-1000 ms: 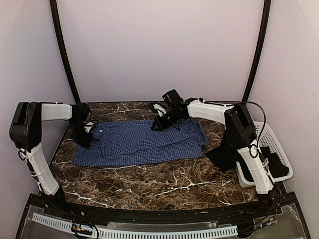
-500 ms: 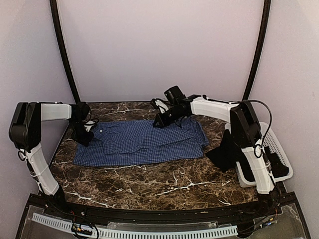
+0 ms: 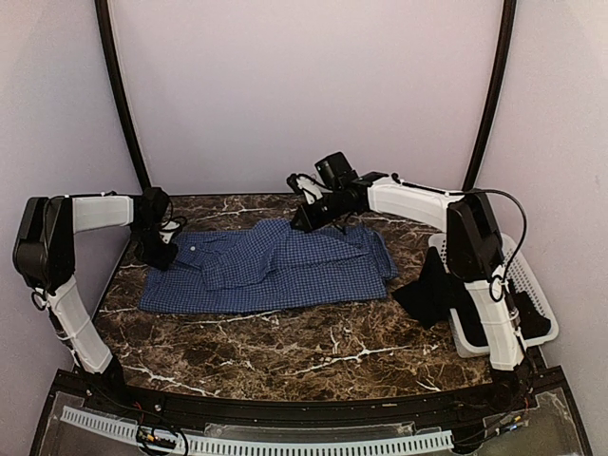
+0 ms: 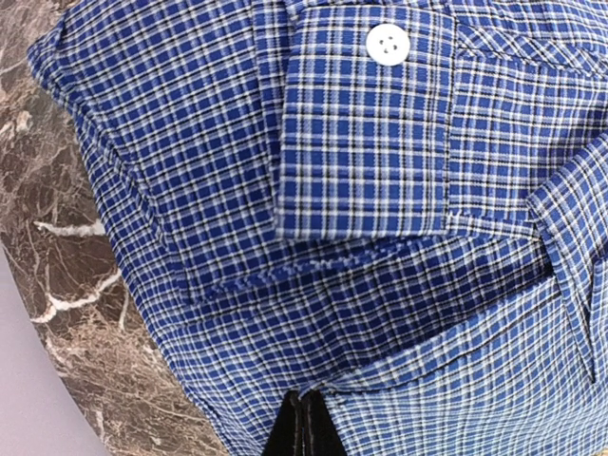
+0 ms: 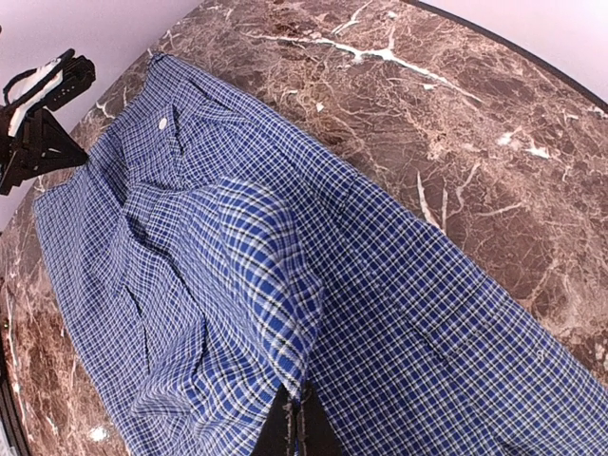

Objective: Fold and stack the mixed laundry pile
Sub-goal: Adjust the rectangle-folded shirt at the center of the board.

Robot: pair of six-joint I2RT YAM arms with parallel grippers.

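Checked shirt (image 3: 275,271) lies spread across the marble bench (image 3: 285,347); my left pincer (image 3: 162,256) is clamped on its left end, my right pincer (image 3: 300,222) on its raised far edge (black garment (image 3: 427,294) drapes from the basket (image 3: 521,261) at right).

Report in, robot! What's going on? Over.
Left gripper shut on shirt. Right gripper shut on shirt, edge raised. Black garment lies by basket.
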